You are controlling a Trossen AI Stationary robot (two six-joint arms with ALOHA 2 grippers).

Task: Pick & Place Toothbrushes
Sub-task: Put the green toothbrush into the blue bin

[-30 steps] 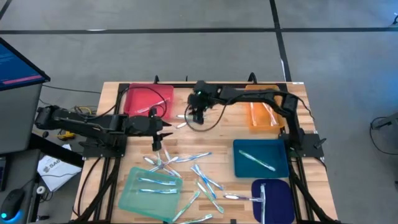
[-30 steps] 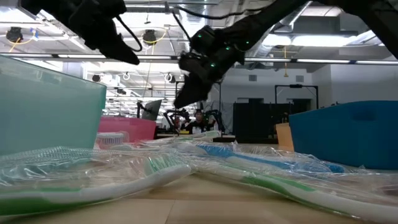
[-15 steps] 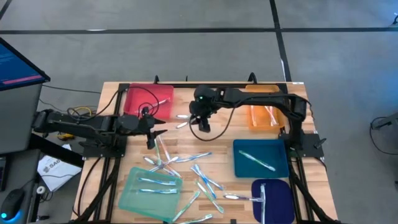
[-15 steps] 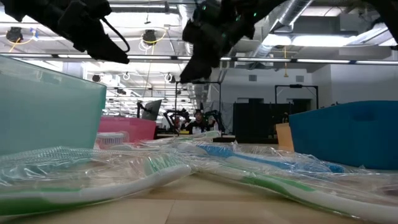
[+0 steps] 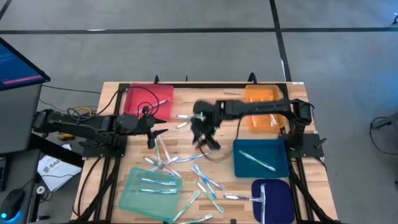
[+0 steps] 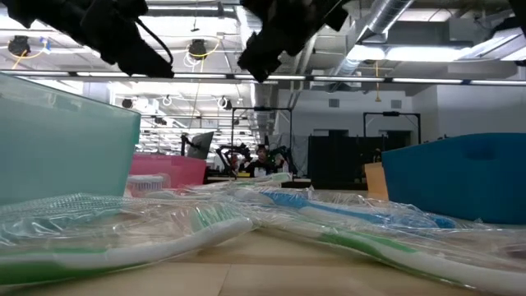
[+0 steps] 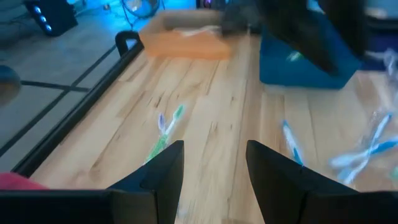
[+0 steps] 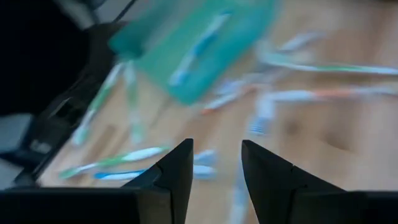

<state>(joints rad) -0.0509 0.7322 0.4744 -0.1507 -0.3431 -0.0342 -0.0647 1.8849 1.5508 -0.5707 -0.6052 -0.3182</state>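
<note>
Wooden counter (image 5: 186, 134) below both arms. Right hand (image 5: 205, 138), fingers parted and empty, hangs over scattered toothbrushes (image 5: 200, 173) just ahead; best square up on one, clear of its neighbours. Farther off, left hand (image 5: 157, 127) waits, also parted.

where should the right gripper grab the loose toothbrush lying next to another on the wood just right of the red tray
Probably at the middle of its handle, coming straight down from above. The thin white wrapped toothbrush lies flat on the wooden table beside the red tray, right next to another. Set the open right gripper across the stick's length; the ends are narrow and would likely tip.
</note>
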